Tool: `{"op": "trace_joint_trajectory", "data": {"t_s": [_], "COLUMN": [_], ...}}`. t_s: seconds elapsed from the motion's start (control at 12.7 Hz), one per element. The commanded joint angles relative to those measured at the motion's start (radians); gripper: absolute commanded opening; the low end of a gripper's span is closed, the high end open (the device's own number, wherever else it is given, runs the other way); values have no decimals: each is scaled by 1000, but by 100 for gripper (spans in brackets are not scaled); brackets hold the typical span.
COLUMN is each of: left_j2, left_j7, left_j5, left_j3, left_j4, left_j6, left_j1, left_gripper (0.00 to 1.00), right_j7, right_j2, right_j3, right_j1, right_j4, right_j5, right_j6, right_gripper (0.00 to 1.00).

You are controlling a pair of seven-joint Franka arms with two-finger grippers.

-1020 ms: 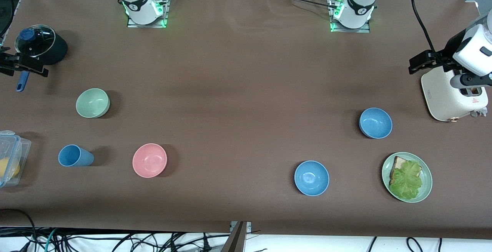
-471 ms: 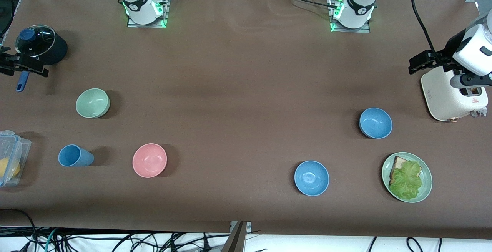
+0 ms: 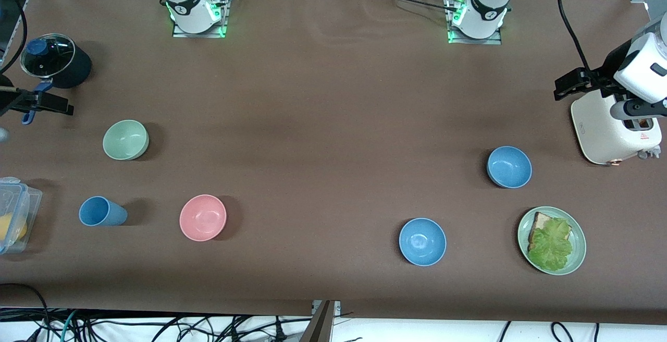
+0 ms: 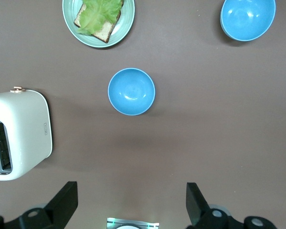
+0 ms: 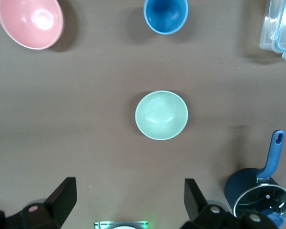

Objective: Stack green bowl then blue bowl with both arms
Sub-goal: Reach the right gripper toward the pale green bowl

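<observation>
- Bowls sit apart: green bowl [image 3: 125,139] lies near the pot [image 3: 52,65], blue bowl [image 3: 509,167] near the toaster [image 3: 615,131].
- Right gripper [image 5: 128,200] hangs wide open over the green bowl.
- Left gripper [image 4: 132,202] hangs wide open too.
- Both bowls look light, hard and smooth; pinch the rim.

Bare table rings my green bowl [image 3: 125,139]; the blue cup [image 3: 101,211] and pink bowl [image 3: 202,217] sit well apart, toward the front edge.

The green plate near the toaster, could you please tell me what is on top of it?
On the green plate lies a slice of bread with a lettuce leaf covering most of it; anything under the leaf is hidden.
</observation>
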Motion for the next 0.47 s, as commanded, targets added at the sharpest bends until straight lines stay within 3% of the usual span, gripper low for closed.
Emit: {"op": "trace_joint_trajectory", "data": {"t_s": [0.0, 0.16, 0.39], "left_j2": [9, 9, 9], "left_j7": [-3, -3, -3], "left_j5": [-9, -9, -9], "left_j3": [0, -3, 0], "left_j4": [29, 28, 28], "left_j6": [-25, -25, -27], "left_j1": [-1, -1, -1], "left_gripper": [100, 100, 100], "right_j7": [-107, -147, -254], "right_j2": [26, 64, 66], "right_j3": [7, 7, 5], "right_j1": [-68, -125, -199], "right_j4": [-13, -42, -177], "right_j5": [-2, 10, 46], "right_j6": [7, 56, 200], "right_gripper": [100, 100, 100]}}
